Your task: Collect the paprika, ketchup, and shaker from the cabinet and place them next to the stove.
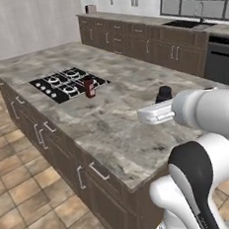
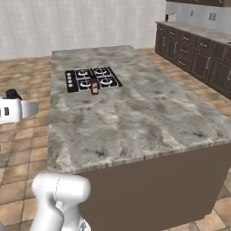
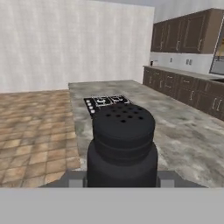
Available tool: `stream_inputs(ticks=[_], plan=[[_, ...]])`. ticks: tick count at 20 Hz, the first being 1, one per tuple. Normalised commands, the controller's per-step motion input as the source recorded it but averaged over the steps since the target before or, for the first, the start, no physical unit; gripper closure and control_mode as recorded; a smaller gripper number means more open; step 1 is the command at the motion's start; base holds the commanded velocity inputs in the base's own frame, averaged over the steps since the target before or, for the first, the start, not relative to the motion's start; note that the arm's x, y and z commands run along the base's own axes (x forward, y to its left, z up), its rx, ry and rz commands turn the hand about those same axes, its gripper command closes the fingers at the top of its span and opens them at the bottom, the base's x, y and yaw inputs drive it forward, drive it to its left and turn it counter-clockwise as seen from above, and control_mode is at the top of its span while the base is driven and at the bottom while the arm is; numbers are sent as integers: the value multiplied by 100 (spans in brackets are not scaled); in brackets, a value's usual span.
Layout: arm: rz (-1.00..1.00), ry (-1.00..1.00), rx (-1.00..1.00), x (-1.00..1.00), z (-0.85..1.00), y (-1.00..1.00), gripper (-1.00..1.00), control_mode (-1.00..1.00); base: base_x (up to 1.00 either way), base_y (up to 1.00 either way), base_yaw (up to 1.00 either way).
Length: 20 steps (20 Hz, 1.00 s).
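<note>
My gripper [image 3: 122,180] is shut on the shaker [image 3: 122,144], a squat black one with a perforated top. I hold it upright in the air at the near end of the island. The shaker [image 1: 163,93] rises above my white hand, and in the right base view the shaker [image 2: 11,94] hangs off the island's left side. The paprika [image 1: 89,87], a dark red jar with a black cap, stands on the counter touching the front right edge of the black stove [image 1: 64,84]. The ketchup is out of view. Dark wall cabinets [image 3: 188,30] hang far right; I cannot tell which is the task's cabinet.
The stove sits at the far end of a long grey marble island [image 2: 135,113]. Its dark drawers with silver handles [image 1: 44,133] face the tiled floor. A second counter with a sink [image 1: 187,24] runs along the back wall.
</note>
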Motion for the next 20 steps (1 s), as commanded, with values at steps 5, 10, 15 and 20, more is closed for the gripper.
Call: stream_inputs(ticks=[5,10,15,20], plan=[[0,0,0,0,0,0,100,100,-6,100,-26],[0,0,0,0,0,0,100,100,-5,100,-27],[0,0,0,0,0,0,100,100,27,100,-32],[0,0,0,0,0,0,100,100,41,100,-34]])
